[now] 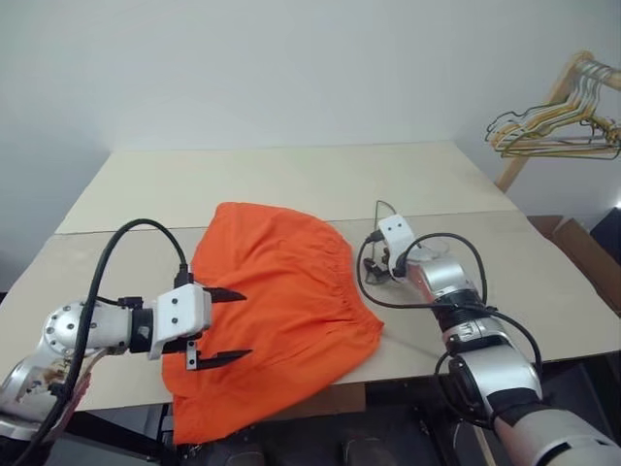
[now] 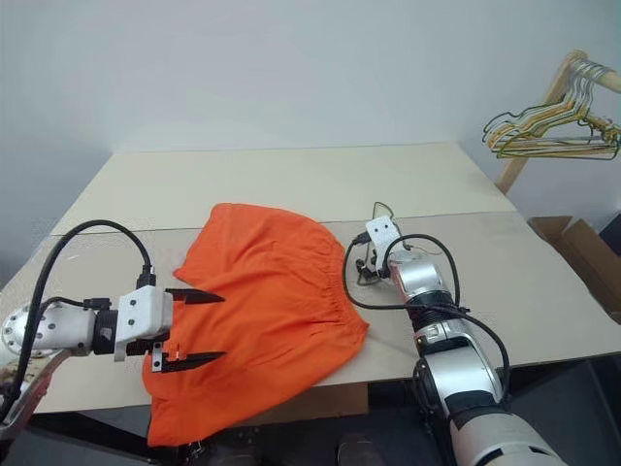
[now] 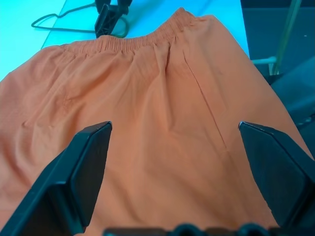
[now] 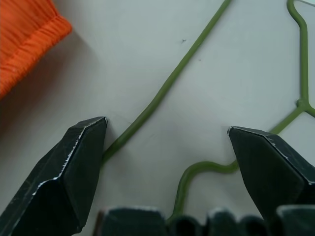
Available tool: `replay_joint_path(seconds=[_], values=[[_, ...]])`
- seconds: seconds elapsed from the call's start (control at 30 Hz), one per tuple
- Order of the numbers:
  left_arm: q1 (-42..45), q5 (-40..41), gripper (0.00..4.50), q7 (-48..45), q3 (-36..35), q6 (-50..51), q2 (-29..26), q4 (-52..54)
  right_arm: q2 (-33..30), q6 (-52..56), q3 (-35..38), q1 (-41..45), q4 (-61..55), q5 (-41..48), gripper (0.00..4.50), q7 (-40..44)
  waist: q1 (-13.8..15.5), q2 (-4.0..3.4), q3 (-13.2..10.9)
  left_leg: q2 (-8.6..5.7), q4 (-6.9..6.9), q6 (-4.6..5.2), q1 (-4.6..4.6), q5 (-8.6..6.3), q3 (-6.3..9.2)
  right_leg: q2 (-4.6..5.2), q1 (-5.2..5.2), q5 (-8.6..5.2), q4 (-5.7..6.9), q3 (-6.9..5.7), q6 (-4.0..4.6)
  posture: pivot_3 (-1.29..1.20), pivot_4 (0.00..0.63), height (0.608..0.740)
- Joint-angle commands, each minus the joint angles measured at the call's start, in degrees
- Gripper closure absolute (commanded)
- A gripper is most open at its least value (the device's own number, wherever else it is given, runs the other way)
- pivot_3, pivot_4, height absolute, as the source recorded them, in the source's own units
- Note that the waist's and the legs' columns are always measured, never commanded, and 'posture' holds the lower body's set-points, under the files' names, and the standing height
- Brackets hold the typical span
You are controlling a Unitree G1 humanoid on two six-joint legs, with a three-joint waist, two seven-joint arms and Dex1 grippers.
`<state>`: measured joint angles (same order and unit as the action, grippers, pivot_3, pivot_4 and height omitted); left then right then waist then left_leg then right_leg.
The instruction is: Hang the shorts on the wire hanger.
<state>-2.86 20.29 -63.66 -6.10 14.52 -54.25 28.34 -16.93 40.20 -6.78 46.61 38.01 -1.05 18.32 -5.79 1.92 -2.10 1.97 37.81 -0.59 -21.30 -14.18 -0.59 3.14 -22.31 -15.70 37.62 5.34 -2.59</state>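
Shorts (image 1: 277, 306) are lying flat on the table (image 1: 320, 180), spilling over its near edge, waistband turned toward the right side, so the fabric is spread and ready for taking. Left gripper (image 1: 225, 326) is hovering over the near leg portion with fingers released, holding nothing, probably lining up to pinch the cloth. Just past the waistband, right gripper (image 4: 167, 147) is reaching low with fingers spread wide and empty, straddling the wire hanger (image 4: 162, 88) resting on the table; I judge it is preparing to pick that up first
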Motion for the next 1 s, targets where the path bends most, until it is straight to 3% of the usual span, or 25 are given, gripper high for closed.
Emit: replay_joint_path(seconds=[0.03, 0.23, 0.4, 0.77, 1.0], values=[[-0.4, -0.4, 0.01, 0.3, -0.7, -1.3, 0.0, 0.9, -3.3, 3.4, -0.6, -2.2, -4.6, -1.8, 0.02, 0.8, 0.2, -0.01, 0.0, -0.01, 0.0, 0.0, -0.01, 0.0, 0.01, 0.01, 0.0, 0.0, -0.01, 0.0, 0.0, -0.01, 0.0, 0.74], [-1.9, -1.2, 0.01, -0.2, -1.3, -2.9, -0.6, -0.4, -9.6, 6.9, 0.8, -7.5, -13.8, -0.9, 0.02, 3.2, 0.8, 0.0, 0.0, -0.13, 0.02, 0.0, 0.0, 0.0, 0.02, 0.15, 0.09, -0.03, -0.04, -0.09, -0.06, -0.02, 0.0, 0.74], [-0.3, -1.6, 0.01, 0.2, 0.4, -3.2, 0.2, -1.0, -8.5, 10.3, 5.4, -7.0, -20.4, 5.3, 0.02, 6.6, 0.2, -0.03, 0.0, -0.09, 0.02, 0.0, 0.0, 0.0, 0.02, 0.09, 0.05, -0.03, -0.02, -0.07, -0.06, -0.03, 0.0, 0.74], [-0.4, -2.4, 0.01, -0.5, 0.9, -3.2, -0.3, -1.2, -3.8, 1.9, 7.5, 0.7, -0.6, 6.2, 0.02, 5.4, -1.1, -0.05, 0.0, -0.1, -0.01, 0.03, -0.09, -0.03, 0.08, 0.11, 0.04, -0.03, -0.1, -0.08, -0.07, -0.02, 0.0, 0.74], [-2.2, -2.2, 0.01, -0.1, 0.3, -2.5, -0.3, 0.3, -3.2, 4.3, 6.4, 3.3, 7.1, 6.6, 0.02, 8.5, -1.2, -0.06, 0.0, -0.08, -0.01, 0.03, -0.05, -0.03, 0.11, 0.08, 0.04, -0.03, -0.06, -0.08, -0.07, 0.0, 0.0, 0.74]])
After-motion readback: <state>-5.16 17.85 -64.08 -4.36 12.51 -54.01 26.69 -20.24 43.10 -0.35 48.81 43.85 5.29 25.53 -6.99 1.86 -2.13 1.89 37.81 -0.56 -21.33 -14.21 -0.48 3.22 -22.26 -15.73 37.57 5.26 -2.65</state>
